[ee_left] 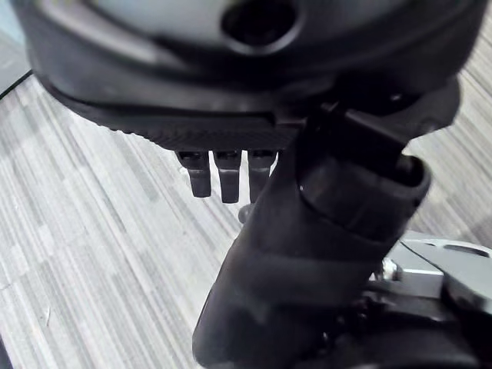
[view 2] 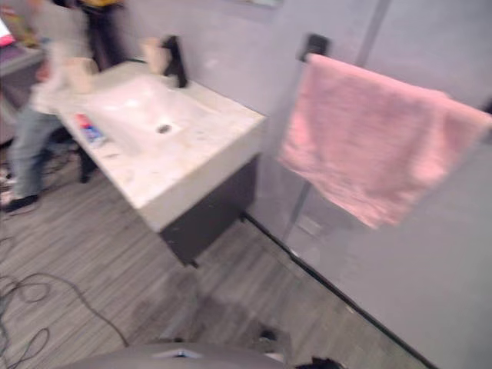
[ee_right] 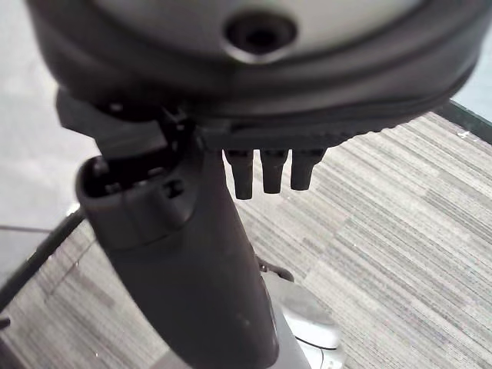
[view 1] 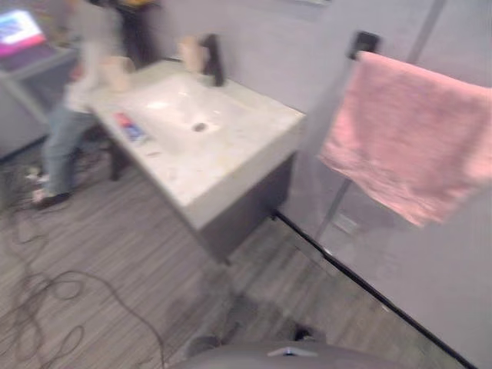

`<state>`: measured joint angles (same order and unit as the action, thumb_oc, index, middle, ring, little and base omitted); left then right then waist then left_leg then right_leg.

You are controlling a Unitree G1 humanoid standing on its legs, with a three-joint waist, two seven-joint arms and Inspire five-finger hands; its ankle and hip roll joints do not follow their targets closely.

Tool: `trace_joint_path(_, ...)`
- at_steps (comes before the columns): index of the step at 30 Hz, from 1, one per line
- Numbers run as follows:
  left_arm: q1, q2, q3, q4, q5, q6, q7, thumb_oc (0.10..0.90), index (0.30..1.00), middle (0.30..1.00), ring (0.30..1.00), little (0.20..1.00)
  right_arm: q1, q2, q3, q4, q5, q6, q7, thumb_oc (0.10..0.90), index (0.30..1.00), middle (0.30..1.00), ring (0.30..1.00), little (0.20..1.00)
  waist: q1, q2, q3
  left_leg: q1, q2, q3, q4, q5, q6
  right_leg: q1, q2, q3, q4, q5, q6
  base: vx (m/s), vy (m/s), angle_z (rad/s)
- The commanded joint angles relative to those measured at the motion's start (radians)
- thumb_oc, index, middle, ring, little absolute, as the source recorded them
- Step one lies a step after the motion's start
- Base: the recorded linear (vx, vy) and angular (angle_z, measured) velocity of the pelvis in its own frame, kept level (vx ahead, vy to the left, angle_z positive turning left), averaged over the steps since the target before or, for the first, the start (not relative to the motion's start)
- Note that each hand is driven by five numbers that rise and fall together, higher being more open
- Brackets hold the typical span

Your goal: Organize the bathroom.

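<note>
Pink and soft-looking, one towel (view 1: 411, 131) hangs draped over a bar on the grey wall, its lower edge uneven. Well apart from it stands one pale, speckled stone-like vanity top (view 1: 231, 165) on a dark cabinet, with a white rectangular basin (view 1: 181, 115) sunk into it and a round drain at the middle. One dark faucet (view 1: 213, 60) rises at the back edge, with a pale container (view 1: 191, 52) just beside it. One small red-and-blue tube (view 1: 129, 127) lies flat on the top beside the basin; any print on it is too blurred to read. A person (view 1: 77, 100) in jeans sits at the far end of the vanity. Grey wood-grain planks cover the floor (view 1: 115, 261). The left hand (ee_left: 223, 173) hangs over the floor with straight, relaxed fingers, holding nothing. The right hand (ee_right: 265, 173) hangs likewise, fingers straight and empty.
</note>
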<state>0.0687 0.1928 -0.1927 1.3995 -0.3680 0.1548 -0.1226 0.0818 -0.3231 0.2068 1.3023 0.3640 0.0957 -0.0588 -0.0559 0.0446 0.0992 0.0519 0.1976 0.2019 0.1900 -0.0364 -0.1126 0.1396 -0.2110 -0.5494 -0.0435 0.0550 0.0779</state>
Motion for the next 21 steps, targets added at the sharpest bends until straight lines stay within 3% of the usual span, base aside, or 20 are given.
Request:
trace_joint_path(1, -0.066, 0.033, 0.026, -0.065, 0.005, -0.044, -0.001, 0.800, 0.900, 0.900, 0.900, 0.900, -0.082, 0.024, -0.018, 0.026, 0.006, -0.020, 0.005, 0.800, 0.900, 0.900, 0.900, 0.900, -0.014, -0.025, -0.027, 0.068, -0.008, -0.073, -0.219, 0.067, 0.041, -0.074, 0.070, 0.365, 0.062, -0.088, -0.015, -0.15, 0.653, 1.17)
trace_joint_path(4, -0.062, 0.044, 0.010, -0.058, 0.017, -0.022, 0.011, 0.800, 0.900, 0.900, 0.900, 0.900, -0.104, 0.024, -0.017, 0.018, -0.012, -0.036, 0.027, 0.800, 0.900, 0.900, 0.900, 0.900, -0.016, -0.006, -0.023, 0.081, -0.039, -0.082, -0.277, 0.057, 0.053, -0.089, 0.022, 0.366, 0.075, -0.064, 0.033, -0.15, 0.644, 1.02)
trace_joint_path(5, -0.061, 0.049, -0.004, -0.049, 0.028, -0.009, 0.022, 0.800, 0.900, 0.900, 0.900, 0.900, -0.120, 0.031, -0.002, -0.010, 0.002, -0.070, 0.060, 0.800, 0.900, 0.900, 0.900, 0.900, -0.012, -0.001, -0.020, 0.071, -0.081, -0.112, -0.277, 0.035, 0.071, -0.101, -0.024, 0.370, 0.088, -0.027, 0.048, -0.12, 0.519, 0.92)
trace_joint_path(7, -0.059, 0.050, -0.012, -0.043, 0.021, -0.007, 0.029, 0.800, 0.900, 0.900, 0.900, 0.900, -0.124, 0.034, 0.003, -0.020, -0.005, -0.072, 0.066, 0.800, 0.900, 0.900, 0.900, 0.900, -0.010, 0.000, -0.020, 0.069, -0.100, -0.118, -0.277, 0.027, 0.081, -0.109, -0.046, 0.368, 0.097, -0.003, 0.048, -0.09, 0.445, 0.79)
trace_joint_path(9, -0.051, 0.054, -0.030, -0.035, 0.029, -0.003, 0.038, 0.800, 0.900, 0.900, 0.900, 0.900, -0.132, 0.048, 0.014, -0.040, -0.032, -0.098, 0.096, 0.800, 0.900, 0.900, 0.900, 0.900, 0.001, -0.007, -0.016, 0.074, -0.157, -0.109, -0.277, 0.006, 0.112, -0.165, -0.138, 0.360, 0.178, 0.143, 0.063, -0.11, 0.578, 0.86)
trace_joint_path(10, -0.050, 0.057, -0.036, -0.037, 0.033, -0.003, 0.038, 0.800, 0.900, 0.900, 0.900, 0.900, -0.134, 0.050, 0.019, -0.042, -0.044, -0.112, 0.094, 0.800, 0.900, 0.900, 0.900, 0.900, 0.003, -0.007, -0.012, 0.077, -0.163, -0.103, -0.277, 0.003, 0.118, -0.179, -0.145, 0.359, 0.209, 0.157, 0.064, -0.11, 0.524, 0.48)
trace_joint_path(12, -0.051, 0.064, -0.046, -0.043, 0.061, -0.007, 0.041, 0.800, 0.900, 0.900, 0.900, 0.900, -0.136, 0.051, 0.030, -0.048, -0.039, -0.156, 0.108, 0.800, 0.900, 0.900, 0.900, 0.900, 0.000, -0.004, -0.003, 0.081, -0.172, -0.104, -0.277, -0.001, 0.131, -0.208, -0.127, 0.376, 0.267, 0.155, 0.058, -0.06, 0.299, 0.21)
trace_joint_path(14, -0.064, 0.078, -0.066, -0.054, 0.092, -0.008, 0.046, 0.800, 0.900, 0.900, 0.900, 0.900, -0.142, 0.052, 0.058, -0.083, -0.063, -0.253, 0.151, 0.800, 0.900, 0.900, 0.900, 0.900, -0.018, -0.007, -0.001, 0.070, -0.186, -0.128, -0.277, 0.004, 0.143, -0.228, -0.023, 0.407, 0.291, 0.102, 0.038, -0.01, 0.214, 0.41)
trace_joint_path(16, -0.081, 0.088, -0.061, -0.064, 0.123, 0.000, 0.056, 0.800, 0.900, 0.900, 0.900, 0.900, -0.146, 0.052, 0.115, -0.112, -0.167, -0.303, 0.178, 0.800, 0.900, 0.900, 0.900, 0.900, -0.028, -0.024, 0.002, 0.065, -0.197, -0.125, -0.277, 0.003, 0.146, -0.239, 0.052, 0.424, 0.272, 0.067, 0.041, 0.03, 0.111, 0.64)
trace_joint_path(19, -0.109, 0.097, -0.056, -0.080, 0.140, -0.002, 0.060, 0.800, 0.900, 0.900, 0.900, 0.900, -0.144, 0.037, 0.187, -0.152, -0.214, -0.367, 0.168, 0.800, 0.900, 0.900, 0.900, 0.900, -0.048, -0.055, -0.002, 0.065, -0.227, -0.123, -0.277, -0.009, 0.153, -0.264, 0.172, 0.451, 0.179, 0.018, 0.040, 0.07, 0.062, 0.57)
trace_joint_path(21, -0.122, 0.096, -0.055, -0.094, 0.133, -0.020, 0.049, 0.800, 0.900, 0.900, 0.900, 0.900, -0.146, 0.027, 0.205, -0.182, -0.173, -0.395, 0.170, 0.800, 0.900, 0.900, 0.900, 0.900, -0.054, -0.071, -0.002, 0.068, -0.252, -0.133, -0.277, -0.016, 0.161, -0.276, 0.214, 0.465, 0.125, 0.030, 0.036, 0.07, 0.041, 0.34)
